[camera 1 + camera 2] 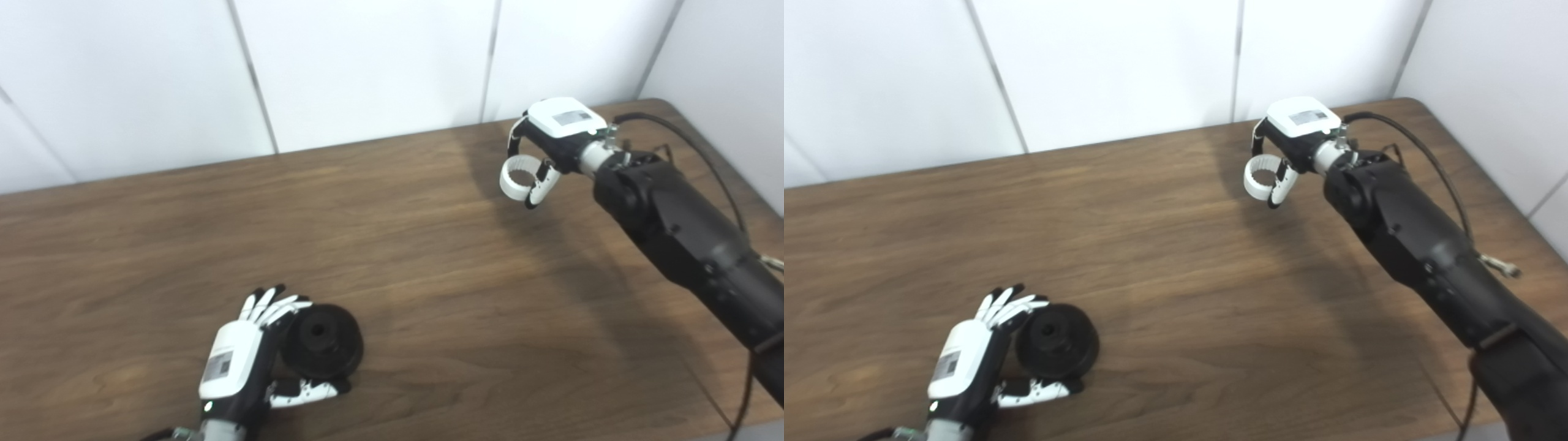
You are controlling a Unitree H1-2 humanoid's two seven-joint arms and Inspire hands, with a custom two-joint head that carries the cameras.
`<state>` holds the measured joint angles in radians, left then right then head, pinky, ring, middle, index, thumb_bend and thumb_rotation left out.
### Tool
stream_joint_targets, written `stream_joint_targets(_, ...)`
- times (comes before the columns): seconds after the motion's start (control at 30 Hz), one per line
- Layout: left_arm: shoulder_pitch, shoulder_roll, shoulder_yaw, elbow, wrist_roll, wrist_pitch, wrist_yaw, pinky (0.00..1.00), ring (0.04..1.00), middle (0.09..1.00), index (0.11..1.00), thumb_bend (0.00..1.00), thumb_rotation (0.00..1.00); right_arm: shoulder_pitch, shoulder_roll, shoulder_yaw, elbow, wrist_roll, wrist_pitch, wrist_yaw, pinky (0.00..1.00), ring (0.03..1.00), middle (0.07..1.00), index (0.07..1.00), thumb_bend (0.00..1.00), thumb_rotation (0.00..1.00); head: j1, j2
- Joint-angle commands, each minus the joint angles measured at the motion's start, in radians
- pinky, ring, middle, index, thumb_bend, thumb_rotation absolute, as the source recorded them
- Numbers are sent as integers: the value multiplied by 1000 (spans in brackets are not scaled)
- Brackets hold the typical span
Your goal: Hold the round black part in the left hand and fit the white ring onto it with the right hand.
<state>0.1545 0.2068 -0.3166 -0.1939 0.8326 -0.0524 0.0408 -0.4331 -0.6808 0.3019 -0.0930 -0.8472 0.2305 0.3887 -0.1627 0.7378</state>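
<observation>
left hand (236, 361) fingers spread around black pulley (323, 348) on table (429, 275), holding it, right hand (554, 138) far right, raised, fingers pinching white ring (517, 177)

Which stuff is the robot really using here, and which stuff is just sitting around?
Using:
- round black part, held in the left hand
- white ring, held in the right hand

Just there:
- wooden table
- black cable along the right arm
- white wall panels
</observation>
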Motion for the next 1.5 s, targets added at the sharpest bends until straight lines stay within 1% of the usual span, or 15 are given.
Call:
stream_joint_targets(0.0,6,-6,-29,1,71,38,-33,1000,939,820,483,525,63,-18,-37,-30,-79,9,-18,26,1000,928,806,486,524,137,9,5)
stream_joint_targets(0.1,8,-12,-37,-10,77,58,-42,1000,938,821,483,526,62,3,-42,-22,-189,9,-18,118,1000,918,811,486,524,137,27,16)
stream_joint_targets(0.17,10,-14,-43,-19,81,72,-48,1000,941,824,483,526,62,18,-37,-17,-253,-1,-22,164,1000,911,813,486,524,137,36,20)
stream_joint_targets(0.33,11,-13,-60,-36,104,105,-68,1000,949,832,483,526,62,46,-10,-12,-369,-15,-33,243,1000,897,812,485,524,138,53,34)
stream_joint_targets(0.5,-1,1,-90,-59,176,142,-109,1000,957,835,484,525,66,67,35,5,-466,-17,-38,312,1000,915,827,485,524,140,74,50)
stream_joint_targets(0.57,-7,3,-101,-73,210,161,-138,1000,960,834,484,524,67,74,57,11,-501,-22,-35,346,1000,921,833,484,524,141,91,62)
stream_joint_targets(0.6,-10,3,-105,-79,223,170,-152,1000,964,835,483,524,67,78,68,12,-514,-22,-39,358,1000,927,837,484,525,140,91,62)
stream_joint_targets(0.77,-24,-8,-123,-120,256,230,-255,1000,966,835,483,523,64,96,97,7,-545,-14,-72,387,1000,941,840,485,525,141,125,86)
stream_joint_targets(0.93,-32,-9,-138,-128,273,248,-291,1000,955,820,482,525,61,106,116,8,-562,-7,-96,395,1000,946,839,485,523,143,140,97)
stream_joint_targets(1.03,-33,-11,-146,-126,286,252,-295,1000,951,821,482,525,62,111,127,8,-576,7,-113,398,1000,943,836,484,523,143,149,99)
stream_joint_targets(1.23,-31,-23,-156,-119,307,262,-300,1000,948,824,483,525,63,107,165,4,-625,26,-104,427,1000,953,834,484,523,143,170,102)
stream_joint_targets(1.47,-30,-36,-163,-91,299,266,-275,1000,941,835,485,523,63,78,215,-9,-669,39,-88,468,1000,956,831,485,522,141,181,103)
